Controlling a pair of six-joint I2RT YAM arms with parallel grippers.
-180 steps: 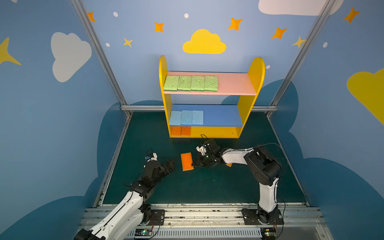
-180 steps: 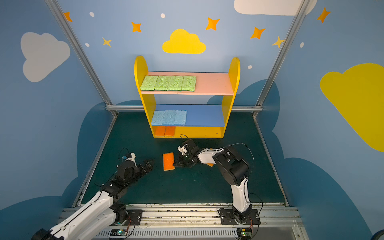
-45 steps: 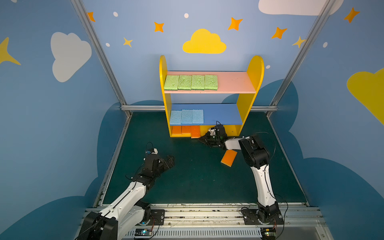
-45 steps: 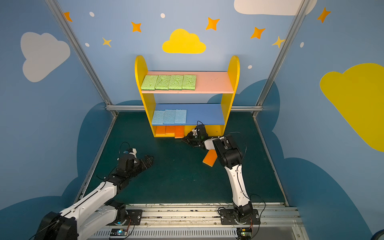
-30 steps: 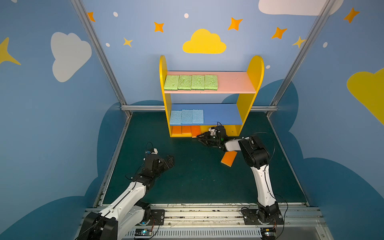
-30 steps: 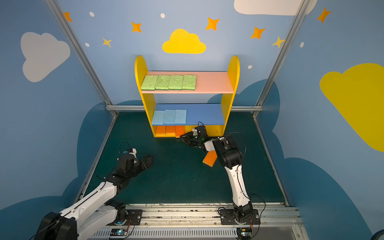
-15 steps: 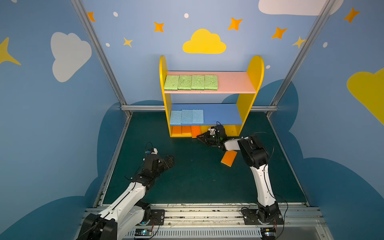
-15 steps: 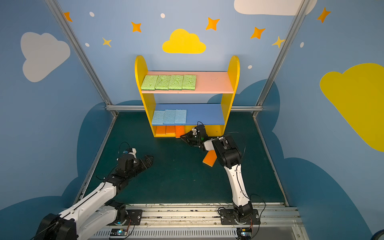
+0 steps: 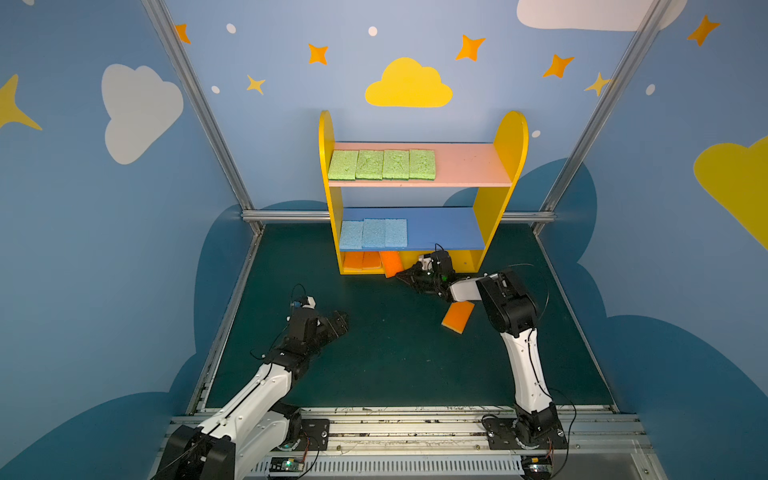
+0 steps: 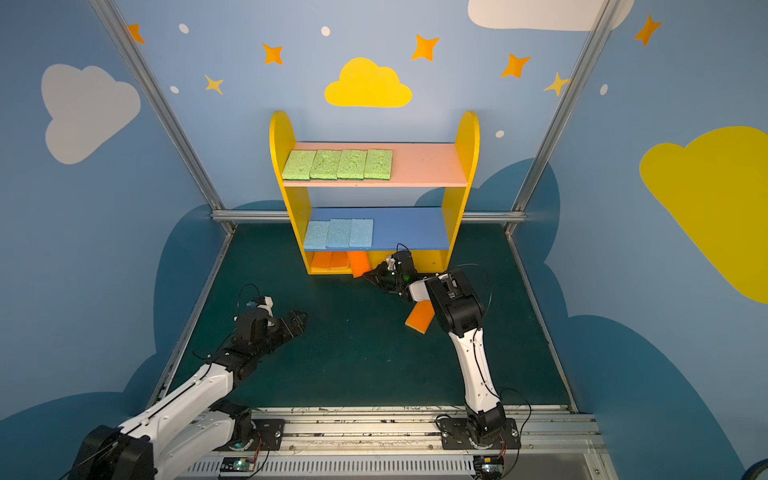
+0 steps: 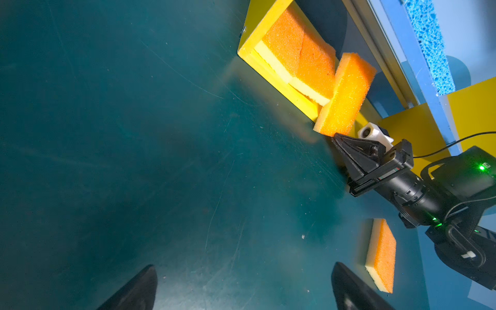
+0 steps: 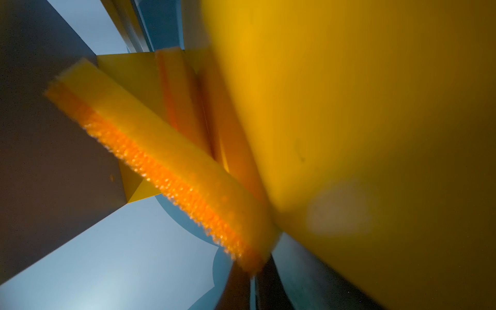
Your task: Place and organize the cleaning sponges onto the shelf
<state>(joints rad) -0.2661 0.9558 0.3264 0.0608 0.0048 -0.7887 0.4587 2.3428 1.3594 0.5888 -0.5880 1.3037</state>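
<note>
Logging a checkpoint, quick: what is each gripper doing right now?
Left gripper: open, holding nothing.
Right gripper: shut, tips at the lower end of the tilted orange sponge; whether it pinches it cannot be told.

in both top views the blue board (image 9: 440,228) hides the far ends of the orange sponges (image 9: 362,261) beneath it; the right arm (image 9: 505,299) covers part of the sponge on the floor (image 9: 457,316). the right wrist view shows you the yellow shelf panel (image 12: 349,107) only as a blur. the left wrist view's edge crops the left gripper (image 11: 244,268) at its fingers (image 11: 137,291).
</note>
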